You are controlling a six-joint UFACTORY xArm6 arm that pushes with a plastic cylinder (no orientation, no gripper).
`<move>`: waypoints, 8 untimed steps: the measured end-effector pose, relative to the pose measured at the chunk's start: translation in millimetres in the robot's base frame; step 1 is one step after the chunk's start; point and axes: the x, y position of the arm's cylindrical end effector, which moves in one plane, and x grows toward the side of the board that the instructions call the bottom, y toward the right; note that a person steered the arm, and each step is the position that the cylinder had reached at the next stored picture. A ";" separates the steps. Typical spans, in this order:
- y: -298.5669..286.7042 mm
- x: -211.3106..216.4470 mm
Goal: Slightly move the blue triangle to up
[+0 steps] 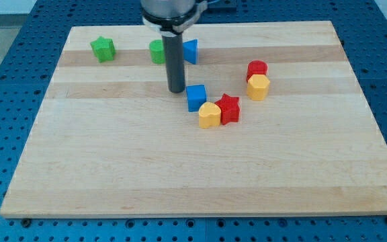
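Observation:
The blue triangle (191,51) sits near the view's top, partly hidden behind my rod. My tip (176,90) rests on the board below the triangle and just left of the blue cube (195,97), apart from both. A green round block (156,52) sits just left of the rod, partly hidden by it.
A green star-shaped block (103,48) lies at the top left. A yellow block (209,115) and a red star (228,108) touch below the blue cube. A red block (256,69) and a yellow block (258,87) stand together to the right. The wooden board (113,168) lies on a blue perforated table.

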 end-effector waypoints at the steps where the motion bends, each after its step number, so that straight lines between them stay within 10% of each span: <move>1: 1.7 -46.0; 8: 39.2 -77.5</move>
